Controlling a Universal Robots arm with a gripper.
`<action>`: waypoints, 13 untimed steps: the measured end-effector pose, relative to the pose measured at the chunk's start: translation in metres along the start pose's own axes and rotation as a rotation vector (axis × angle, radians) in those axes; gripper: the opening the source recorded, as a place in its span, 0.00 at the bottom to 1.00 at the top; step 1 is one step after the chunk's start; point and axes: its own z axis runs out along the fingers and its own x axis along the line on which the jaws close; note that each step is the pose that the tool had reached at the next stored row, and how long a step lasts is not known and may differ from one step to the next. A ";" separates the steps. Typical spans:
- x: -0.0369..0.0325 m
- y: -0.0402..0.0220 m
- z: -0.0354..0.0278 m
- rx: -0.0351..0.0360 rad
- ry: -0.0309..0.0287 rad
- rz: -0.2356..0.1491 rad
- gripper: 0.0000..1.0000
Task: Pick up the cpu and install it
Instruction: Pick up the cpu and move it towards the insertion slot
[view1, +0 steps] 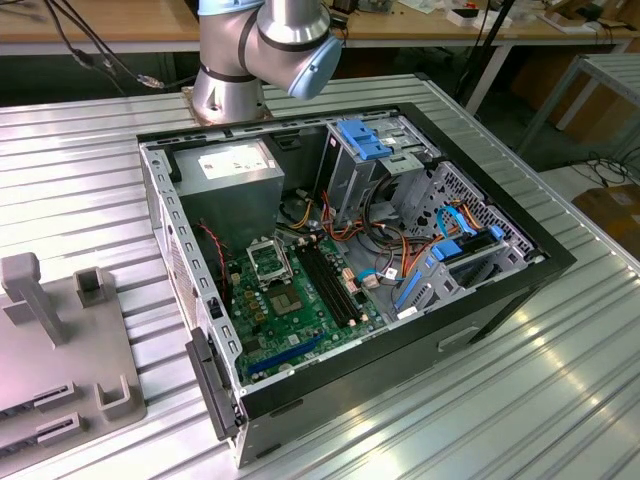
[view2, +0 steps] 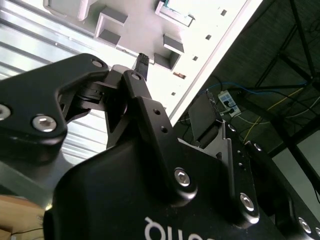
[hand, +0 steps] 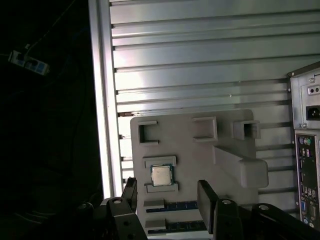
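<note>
A grey holder plate (hand: 200, 157) lies on a ribbed metal desk (hand: 200, 50). The cpu (hand: 160, 175), a small silver-grey square, sits flat in a framed pocket on the plate, close to one of the plate's edges. The robot's black hand (hand: 169, 197) hangs over the plate. Its two fingers (hand: 206, 200) are partly open, hold nothing and are clear of the cpu. Dark memory sticks (hand: 172, 206) lie in slots on the plate, just beside the cpu's pocket. An open computer case (view1: 400, 250) stands on the desk beside the plate. Its green board (view1: 290, 310) carries a black-framed socket (view1: 268, 262). The silver arm (view1: 265, 45) rises from the desk, well apart from the plate.
</note>
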 end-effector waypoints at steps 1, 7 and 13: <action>0.0000 0.0000 0.0003 -0.0001 -0.0001 0.000 0.60; 0.0000 -0.0001 0.0023 0.0000 0.0000 0.000 0.60; -0.0001 -0.0002 0.0053 0.0000 0.0000 0.000 0.60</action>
